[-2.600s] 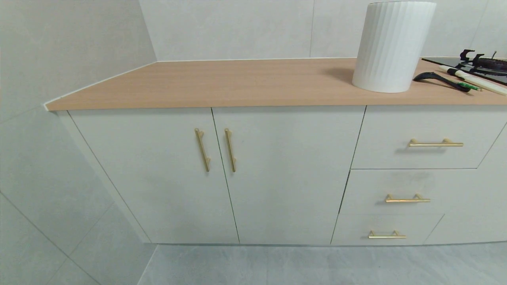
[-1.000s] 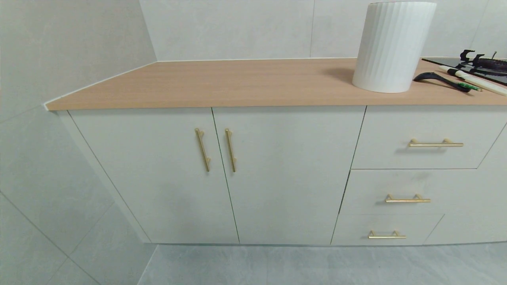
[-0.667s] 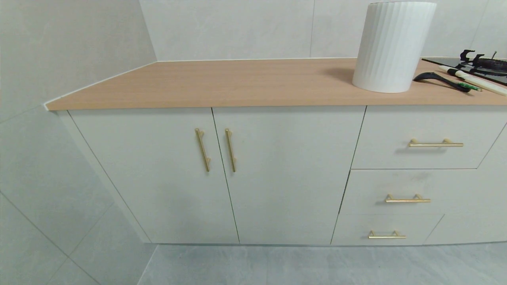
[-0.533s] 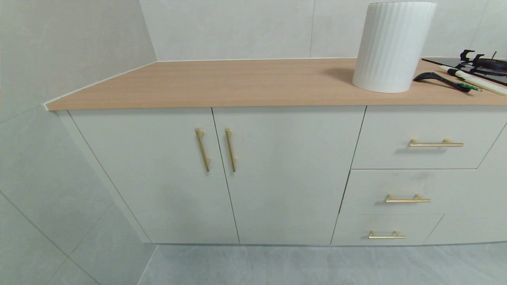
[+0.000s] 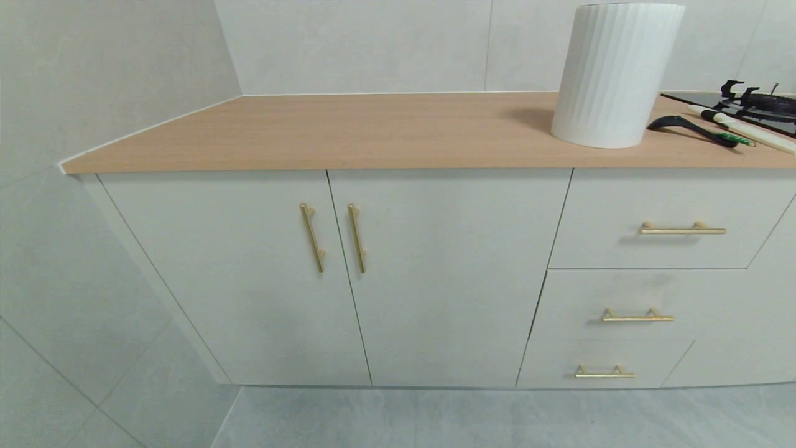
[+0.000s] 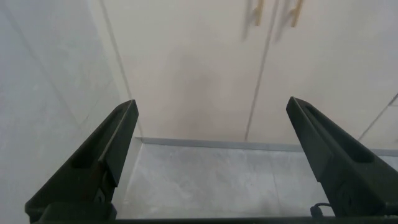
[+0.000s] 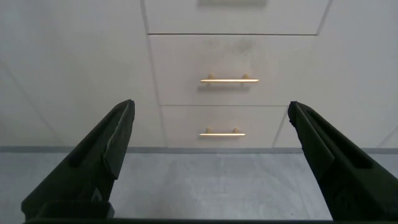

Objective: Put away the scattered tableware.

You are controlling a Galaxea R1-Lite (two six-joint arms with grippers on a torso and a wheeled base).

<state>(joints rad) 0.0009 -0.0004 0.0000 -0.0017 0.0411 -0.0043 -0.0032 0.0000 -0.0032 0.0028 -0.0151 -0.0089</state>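
1. the scattered tableware lies at the right end of the wooden countertop. a black-handled utensil and a pale-handled utensil rest side by side, just beside the tall white ribbed container and next to the stove. a small green piece lies between them, too small to name.
2. the left gripper hangs low in front of the double cabinet doors, near the floor. its fingers are spread wide and hold nothing.
3. the right gripper hangs low in front of the lower drawers, likewise spread wide and empty.
4. progress, as i judge it: nothing is put away yet. all drawers and both doors are closed, the utensils sit untouched on the counter, and both grippers are well apart from them.
5. what is left is nearly the whole job: bring an arm up to the counter, pick up each utensil, and set it in its place. that place is likely the ribbed container or a drawer, but i cannot tell which is meant.
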